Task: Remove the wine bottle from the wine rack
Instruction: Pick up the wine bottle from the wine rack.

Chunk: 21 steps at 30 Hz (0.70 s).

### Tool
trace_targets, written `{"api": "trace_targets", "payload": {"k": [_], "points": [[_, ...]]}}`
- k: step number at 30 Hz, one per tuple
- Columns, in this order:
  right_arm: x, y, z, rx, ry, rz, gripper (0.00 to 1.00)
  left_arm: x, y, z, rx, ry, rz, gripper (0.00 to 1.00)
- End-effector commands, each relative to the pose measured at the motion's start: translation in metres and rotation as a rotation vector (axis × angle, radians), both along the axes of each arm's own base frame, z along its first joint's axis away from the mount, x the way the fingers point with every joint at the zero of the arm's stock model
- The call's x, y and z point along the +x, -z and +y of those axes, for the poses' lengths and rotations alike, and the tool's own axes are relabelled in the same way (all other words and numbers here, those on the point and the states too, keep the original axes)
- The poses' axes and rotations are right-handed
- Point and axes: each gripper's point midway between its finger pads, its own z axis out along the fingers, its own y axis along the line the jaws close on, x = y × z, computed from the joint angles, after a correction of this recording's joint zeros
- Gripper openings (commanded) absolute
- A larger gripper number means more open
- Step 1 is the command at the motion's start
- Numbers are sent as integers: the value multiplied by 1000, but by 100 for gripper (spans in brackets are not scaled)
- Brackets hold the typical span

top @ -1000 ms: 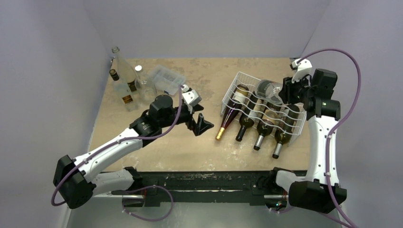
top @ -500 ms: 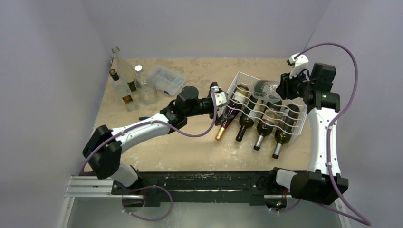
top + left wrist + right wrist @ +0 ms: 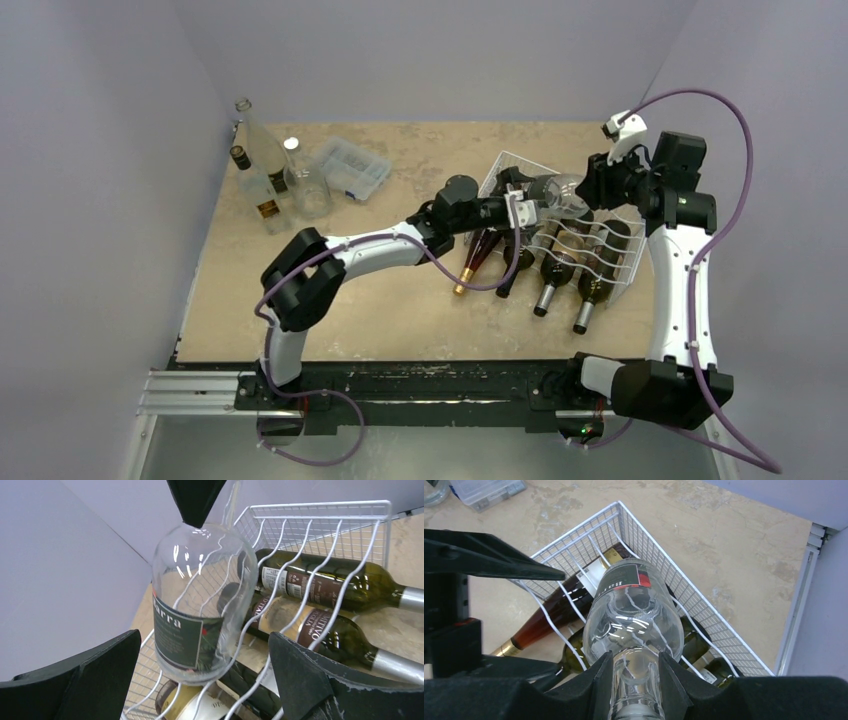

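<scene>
A clear wine bottle (image 3: 553, 190) with a dark green label hangs tilted above the white wire wine rack (image 3: 497, 165). My right gripper (image 3: 592, 188) is shut on its neck; the right wrist view shows both pads pressed against the glass neck (image 3: 634, 662) and the bottle's body (image 3: 634, 615) over the rack (image 3: 704, 610). My left gripper (image 3: 528, 210) stands open at the bottle's base. In the left wrist view its fingers (image 3: 300, 675) straddle the labelled base (image 3: 192, 615) without touching it, and rack wires (image 3: 350, 510) run behind.
Several dark bottles (image 3: 552, 268) lie in the rack's cradles, with a reddish gold-capped one (image 3: 478, 258) at its left end. A clear plastic box (image 3: 350, 168), upright bottles (image 3: 262, 160) and a glass jar (image 3: 310, 195) stand at the back left. Walls close in on both sides.
My left arm swung right from the table's middle to the rack, bringing its open jaws around the bottle's base. The right gripper kept its hold on the neck and barely moved.
</scene>
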Motion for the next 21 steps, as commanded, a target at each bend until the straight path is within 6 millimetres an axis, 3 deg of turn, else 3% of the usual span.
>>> {"api": "trace_targets", "payload": {"k": [1, 8, 16, 21], "points": [[5, -44, 5, 0, -20, -127, 0, 12, -47, -24, -97, -8, -137, 100], [0, -47, 9, 14, -30, -131, 0, 19, -30, -42, -77, 2, -108, 100], [-6, -44, 16, 29, -72, -120, 0, 7, -22, -53, -55, 87, -64, 100], [-10, -48, 24, 33, -107, -133, 0, 10, -21, -58, -35, 91, -43, 91]]}}
